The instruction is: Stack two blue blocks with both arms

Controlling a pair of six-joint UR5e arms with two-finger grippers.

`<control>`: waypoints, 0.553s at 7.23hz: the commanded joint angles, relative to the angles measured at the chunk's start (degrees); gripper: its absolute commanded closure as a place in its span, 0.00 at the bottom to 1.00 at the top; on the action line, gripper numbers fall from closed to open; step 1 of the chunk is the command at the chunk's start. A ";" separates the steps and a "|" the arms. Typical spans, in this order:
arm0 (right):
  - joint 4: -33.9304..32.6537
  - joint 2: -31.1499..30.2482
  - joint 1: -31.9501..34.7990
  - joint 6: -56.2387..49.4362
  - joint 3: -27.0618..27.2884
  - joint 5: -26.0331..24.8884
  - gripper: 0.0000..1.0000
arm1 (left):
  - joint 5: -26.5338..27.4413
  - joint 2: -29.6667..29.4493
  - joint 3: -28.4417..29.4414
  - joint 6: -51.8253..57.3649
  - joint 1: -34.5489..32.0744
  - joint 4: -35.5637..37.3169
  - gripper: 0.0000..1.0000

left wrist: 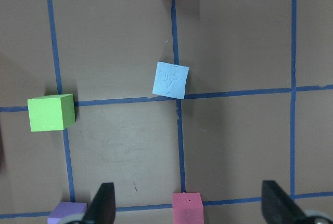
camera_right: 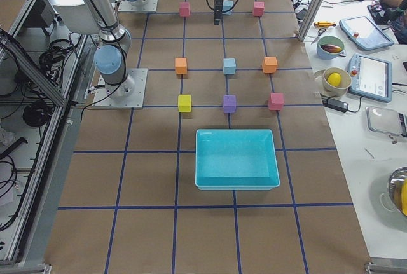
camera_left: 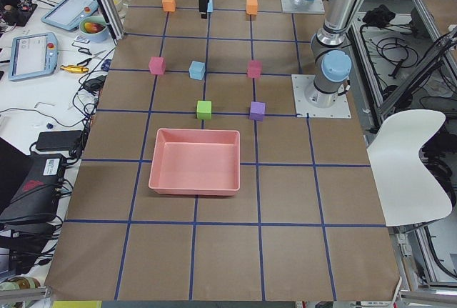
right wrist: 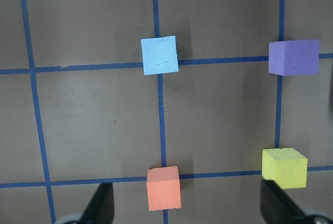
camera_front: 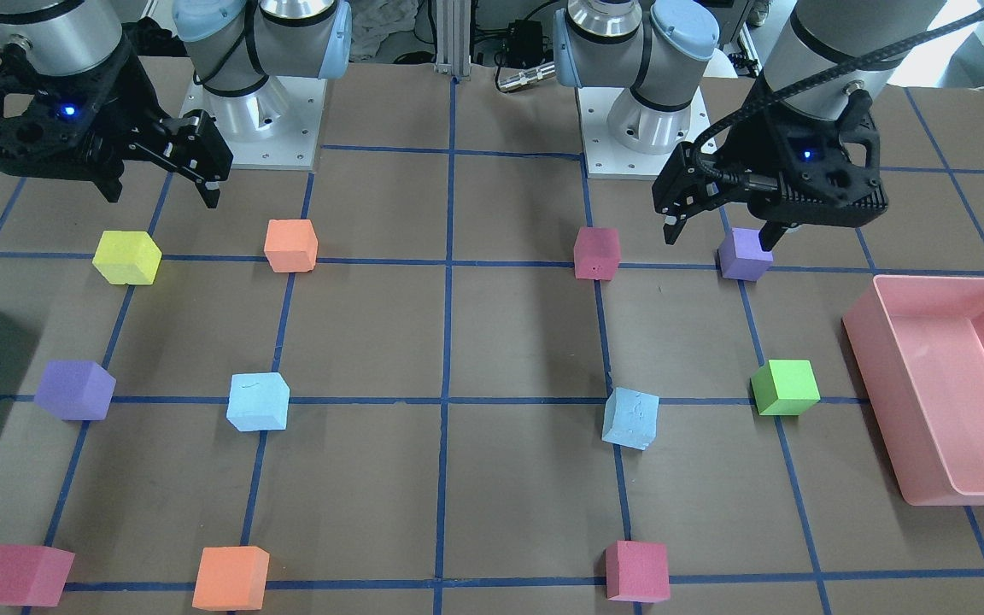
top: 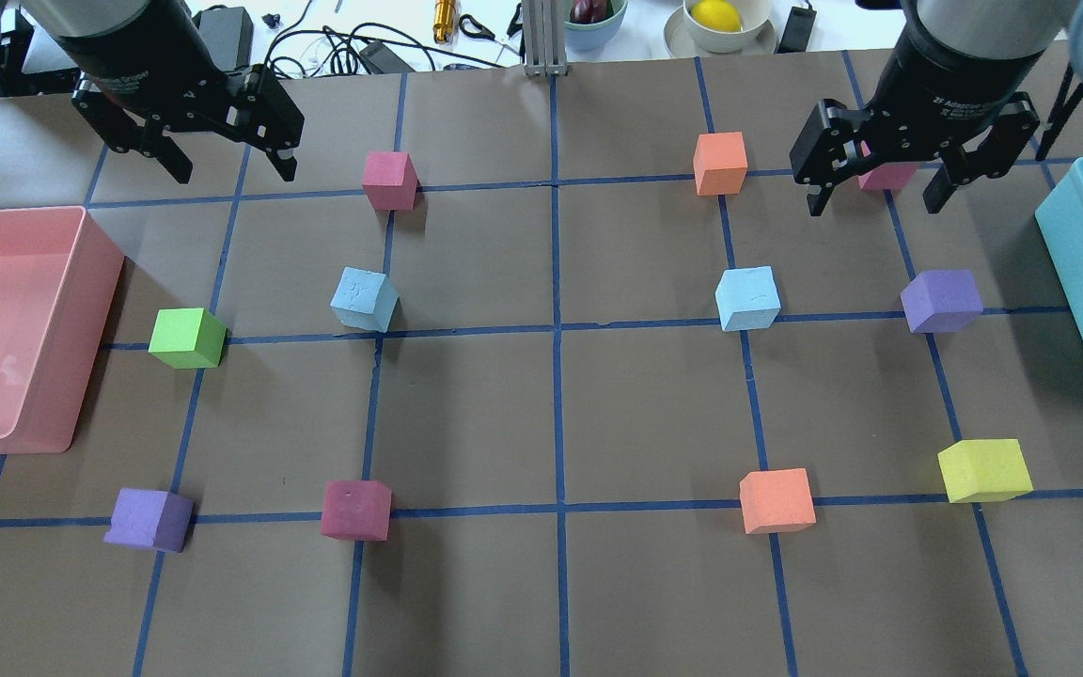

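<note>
Two pale blue blocks rest apart on the brown gridded table. One [top: 365, 299] is on my left side; it also shows in the front view [camera_front: 629, 418] and the left wrist view [left wrist: 170, 79]. The other [top: 748, 298] is on my right side; it also shows in the front view [camera_front: 258, 401] and the right wrist view [right wrist: 159, 55]. My left gripper [top: 227, 169] [left wrist: 187, 184] hovers open and empty, high above the table. My right gripper [top: 880, 193] [right wrist: 186, 184] hovers open and empty in the same way. Neither touches a block.
A pink bin [top: 81, 282] stands at the left edge and a teal bin [top: 1068, 235] at the right edge. Green [top: 187, 338], purple [top: 941, 301], crimson [top: 389, 181], orange [top: 720, 163] and yellow [top: 984, 470] cubes sit on grid crossings around the blue blocks.
</note>
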 commanded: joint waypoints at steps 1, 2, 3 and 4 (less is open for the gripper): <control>0.03 0.07 0.15 0.09 0.19 -0.04 0.00 | 0.00 -0.04 0.00 -0.05 -0.02 -0.05 0.00; 0.03 0.07 0.15 0.09 0.11 -0.04 0.00 | 0.00 -0.04 -0.08 -0.05 -0.02 0.04 0.00; -0.23 0.07 0.15 0.17 0.02 0.13 0.00 | 0.00 -0.22 -0.08 0.03 -0.11 0.04 0.00; -0.15 0.07 0.15 0.61 0.02 0.13 0.00 | 0.00 -0.22 -0.08 0.03 -0.11 -0.05 0.00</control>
